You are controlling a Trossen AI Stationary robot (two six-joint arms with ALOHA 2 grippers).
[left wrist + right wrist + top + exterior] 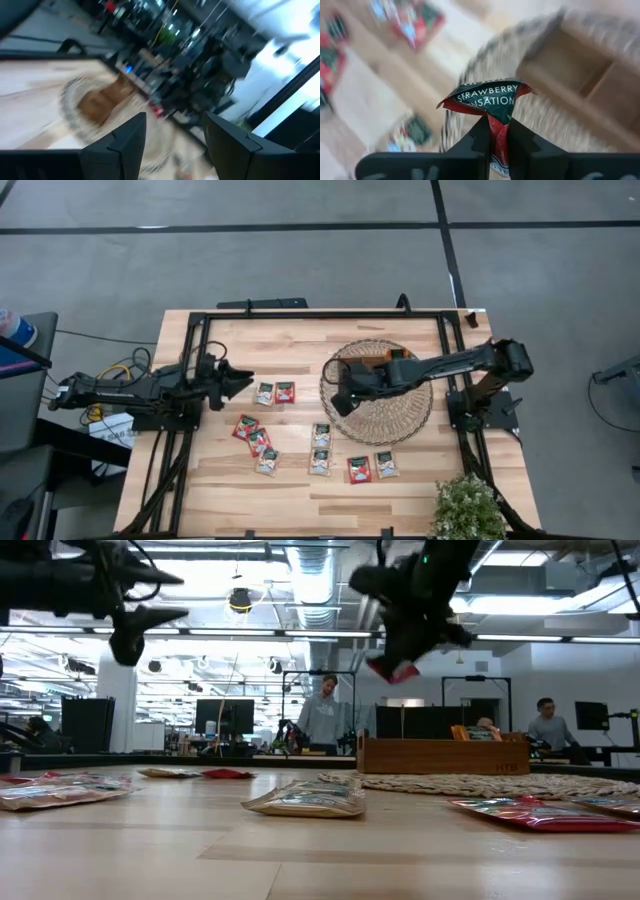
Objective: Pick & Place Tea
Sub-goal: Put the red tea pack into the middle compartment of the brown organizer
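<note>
Fingers [475, 142] of your right gripper [496, 131] clamp a red tea sachet [487, 100] above the wicker mat [405, 415]. Left gripper [172, 135] moves, fingers apart. Next, carry it over a tray [580, 70] compartment and release.

Open-plan robotics lab or tech office

A pale wooden table [330, 490] in a black metal frame stands on a grey concrete floor [300, 205]. Behind it, the low view shows a wide room with exposed ceiling ducts [318, 585] and strip lights, rows of desks with dark monitors [222, 716], and people [322, 715] at work. A potted plant [467, 507] sits at the table's corner.
</note>
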